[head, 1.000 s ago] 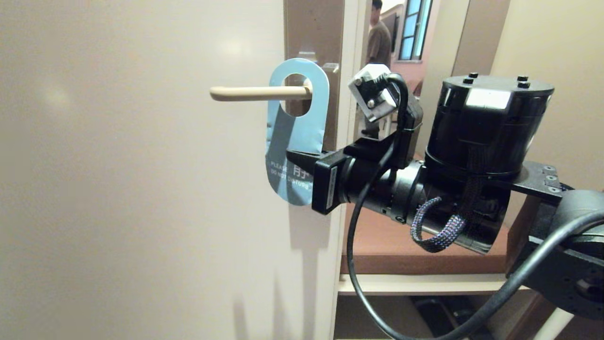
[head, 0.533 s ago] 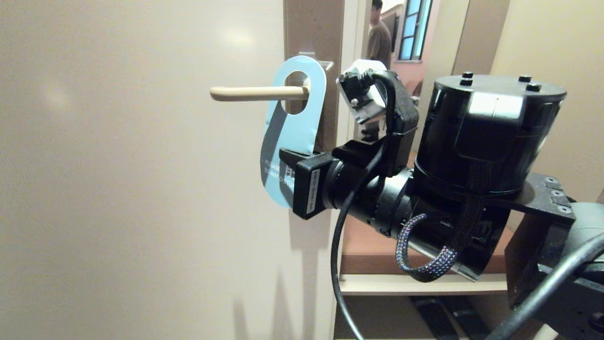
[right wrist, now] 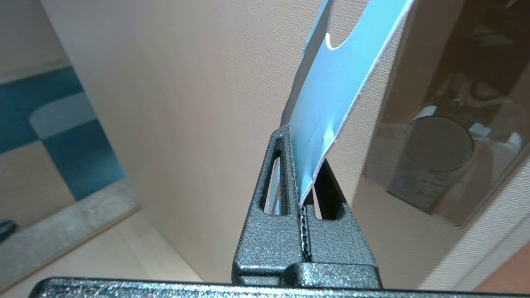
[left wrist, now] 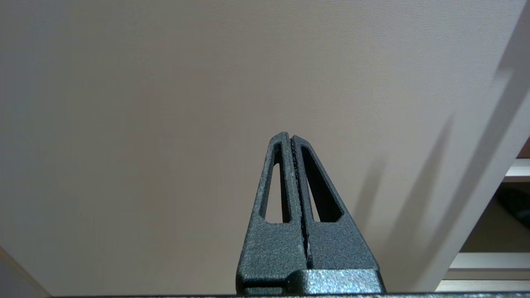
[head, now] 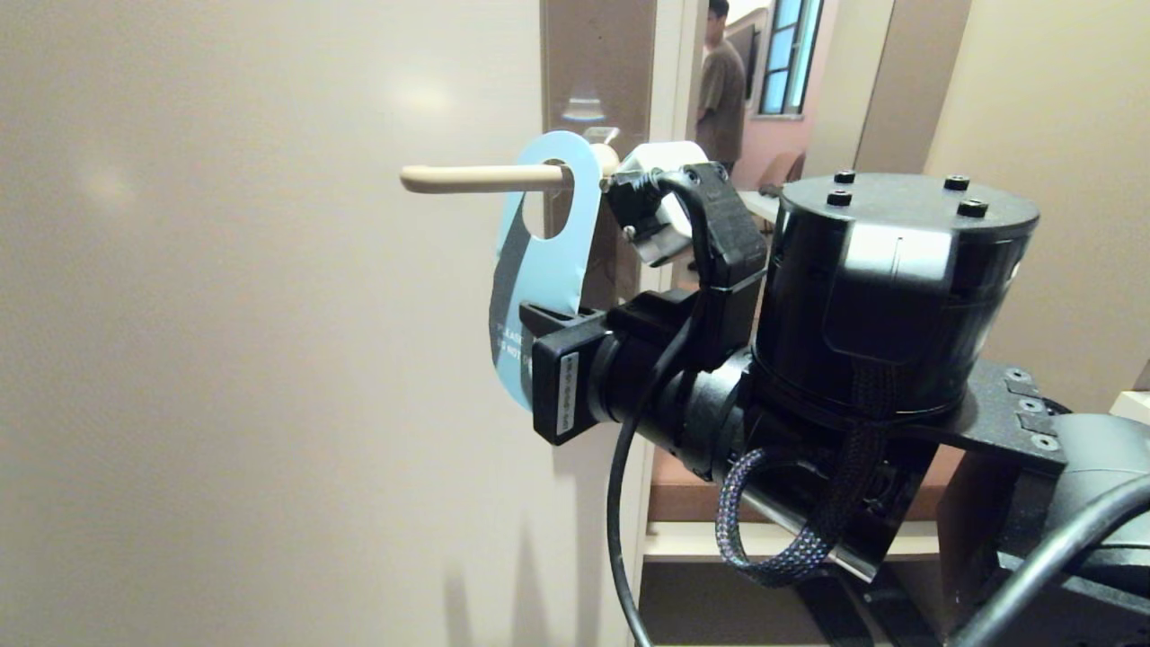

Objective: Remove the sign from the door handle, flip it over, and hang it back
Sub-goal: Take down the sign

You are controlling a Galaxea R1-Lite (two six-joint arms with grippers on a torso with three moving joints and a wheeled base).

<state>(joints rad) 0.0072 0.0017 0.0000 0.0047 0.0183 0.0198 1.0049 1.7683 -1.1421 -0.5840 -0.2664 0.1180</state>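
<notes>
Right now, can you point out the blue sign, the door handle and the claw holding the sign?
sign [head: 539, 256]: head view, blue face below the hole.
door handle [head: 467, 178]: head view, middle of the cream lever.
right gripper [right wrist: 300, 194]: right wrist view, fingertips clamping the sign's edge.

Glossy card sign [right wrist: 331, 111]; smooth cream handle [head: 476, 178]; reflective metal backplate [head: 597, 63]; grainy black fingers [right wrist: 273, 248].

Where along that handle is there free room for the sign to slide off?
The door handle is bare from the sign out to its free tip, with plain door around it. It is crowded at the pivot, where the right gripper pinching the sign and its arm fill the space.
</notes>
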